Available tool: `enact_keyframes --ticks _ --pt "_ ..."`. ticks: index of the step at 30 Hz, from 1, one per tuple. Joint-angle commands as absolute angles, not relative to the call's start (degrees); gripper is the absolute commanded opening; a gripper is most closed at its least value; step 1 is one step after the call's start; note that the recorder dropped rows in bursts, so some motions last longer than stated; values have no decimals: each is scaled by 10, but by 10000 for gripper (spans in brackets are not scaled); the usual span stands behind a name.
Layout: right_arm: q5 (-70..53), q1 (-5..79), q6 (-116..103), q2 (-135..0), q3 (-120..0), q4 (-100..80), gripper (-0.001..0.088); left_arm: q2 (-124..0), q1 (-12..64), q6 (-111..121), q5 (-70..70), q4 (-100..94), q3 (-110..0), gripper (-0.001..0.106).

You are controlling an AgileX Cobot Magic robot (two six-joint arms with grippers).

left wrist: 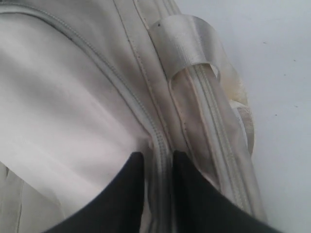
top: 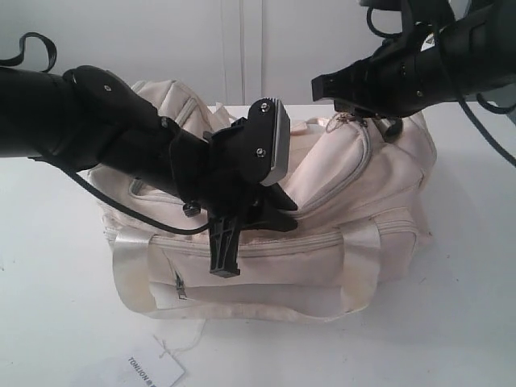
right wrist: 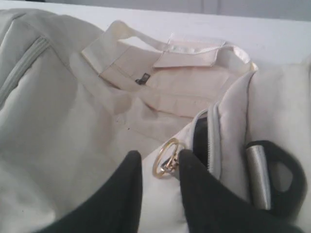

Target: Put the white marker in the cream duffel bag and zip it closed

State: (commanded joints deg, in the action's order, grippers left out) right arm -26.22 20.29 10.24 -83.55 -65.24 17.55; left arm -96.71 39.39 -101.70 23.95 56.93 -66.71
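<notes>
The cream duffel bag (top: 347,234) lies on the white table, seen close up in both wrist views as the same cream duffel bag (left wrist: 73,97) (right wrist: 58,121). My left gripper (top: 274,211) (left wrist: 158,158) is shut on the bag's top zipper seam (left wrist: 158,145), which runs pinched between its black fingers. My right gripper (top: 348,109) (right wrist: 159,158) hovers at the bag's far right end with its jaws open. A gold ring zipper pull (right wrist: 168,162) lies loose between its fingertips, beside one finger. A short dark gap in the zipper (right wrist: 200,141) shows next to the ring. The white marker is out of view.
A white paper tag (top: 153,371) with printed text lies on the table in front of the bag. A satin handle (left wrist: 189,43) loops over the front pocket zipper (top: 242,246). A black strap ring (right wrist: 282,160) with a grey metal piece sits at the bag's end.
</notes>
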Motion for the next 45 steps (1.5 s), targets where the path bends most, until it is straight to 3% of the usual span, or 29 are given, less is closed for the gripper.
enact_keyframes --ticks 12,20,29,32,34,35,36,37,39,45 --pt "-305 182 46 -799 -654 175 406 -954 394 -863 155 569 -668 343" --pt "-364 160 45 -793 -655 181 400 -936 394 -801 150 569 -668 707" --pt "-391 160 45 -773 -655 181 170 -886 394 -705 160 565 -668 701" --pt "-404 160 45 -768 -655 181 72 -857 393 -676 180 563 -668 650" --pt "-414 160 45 -764 -655 181 -1 -840 390 -662 195 560 -668 562" --pt "-423 160 47 -761 -655 181 0 -824 380 -634 214 559 -668 419" --pt "-426 160 48 -761 -655 181 0 -819 375 -624 222 559 -668 354" --pt "-433 160 48 -758 -655 181 0 -806 359 -595 239 558 -668 184" --pt "-437 160 48 -752 -655 180 0 -792 330 -555 265 542 -668 2" --pt "-492 94 48 -738 -655 164 0 -751 234 -306 330 362 -668 0"
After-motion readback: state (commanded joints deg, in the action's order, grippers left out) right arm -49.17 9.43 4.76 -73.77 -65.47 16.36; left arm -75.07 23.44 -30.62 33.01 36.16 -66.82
